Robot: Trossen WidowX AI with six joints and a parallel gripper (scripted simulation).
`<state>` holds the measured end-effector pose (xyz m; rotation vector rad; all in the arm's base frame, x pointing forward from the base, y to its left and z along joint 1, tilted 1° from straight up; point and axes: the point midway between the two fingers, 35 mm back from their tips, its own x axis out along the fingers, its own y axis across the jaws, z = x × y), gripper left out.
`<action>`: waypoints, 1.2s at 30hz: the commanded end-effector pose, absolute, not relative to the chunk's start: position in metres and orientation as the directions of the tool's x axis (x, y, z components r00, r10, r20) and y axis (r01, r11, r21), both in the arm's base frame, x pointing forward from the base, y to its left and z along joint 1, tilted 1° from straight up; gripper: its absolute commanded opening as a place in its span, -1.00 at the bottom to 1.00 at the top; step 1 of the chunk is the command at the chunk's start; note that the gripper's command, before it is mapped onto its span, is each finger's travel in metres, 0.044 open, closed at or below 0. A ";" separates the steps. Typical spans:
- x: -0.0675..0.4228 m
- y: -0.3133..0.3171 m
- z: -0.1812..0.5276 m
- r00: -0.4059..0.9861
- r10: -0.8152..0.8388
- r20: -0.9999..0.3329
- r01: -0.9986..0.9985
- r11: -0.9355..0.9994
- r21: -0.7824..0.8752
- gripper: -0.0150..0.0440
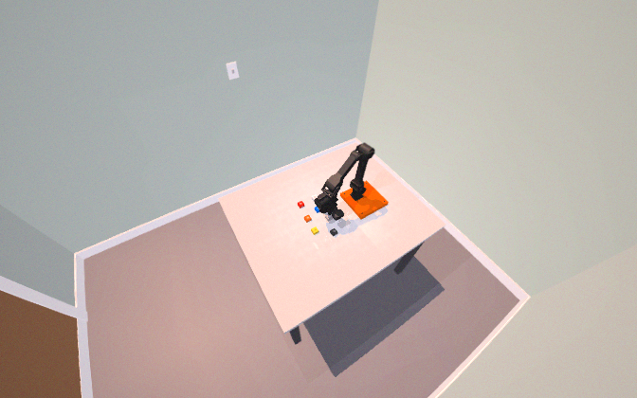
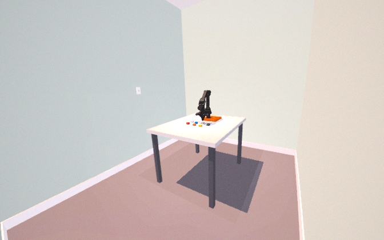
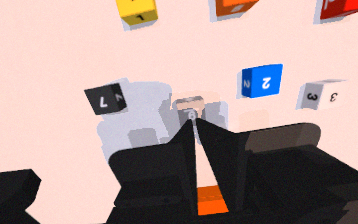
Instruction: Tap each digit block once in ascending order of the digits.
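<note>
The gripper (image 3: 196, 120) is nearly closed with nothing between its tips, hanging above the table (image 1: 294, 280). Just beyond the tips sits a pale grey block (image 3: 190, 107) whose digit looks like a 6 or 8, too blurred to tell. To one side lies the black block marked 7 (image 3: 105, 98), to the other the blue block marked 2 (image 3: 261, 81) and, further out, the white block marked 3 (image 3: 322, 94). Far ahead are the yellow block marked 1 (image 3: 137, 11), an orange block (image 3: 235, 7) and a red block (image 3: 339, 9). The arm seems to be moving between blocks. Next it should stay closed above the lowest untapped digit, then descend squarely.
</note>
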<state>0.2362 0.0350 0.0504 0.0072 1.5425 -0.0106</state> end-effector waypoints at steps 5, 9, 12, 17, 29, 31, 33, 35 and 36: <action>0.236 0.035 0.036 0.018 -0.002 -1.000 0.016 1.000 -0.002 -0.42; 0.235 0.035 0.029 0.018 -0.002 -1.000 0.016 1.000 -0.002 -0.42; 0.235 0.035 0.027 0.018 -0.002 -1.000 0.016 1.000 -0.002 -0.42; 0.235 0.035 0.027 0.018 -0.002 -1.000 0.016 1.000 -0.002 -0.42; 0.241 0.053 0.066 0.029 0.007 -1.000 -0.016 1.000 0.007 -0.07; 0.247 0.073 0.077 0.036 0.016 -0.999 -0.040 0.999 0.015 0.11; 0.252 0.095 0.088 0.037 0.021 -0.999 -0.045 0.999 0.020 0.29; 0.254 0.117 0.100 0.035 0.024 -0.999 -0.044 0.999 0.023 0.47; 0.255 0.128 0.105 0.034 0.025 -0.999 -0.040 0.999 0.023 0.56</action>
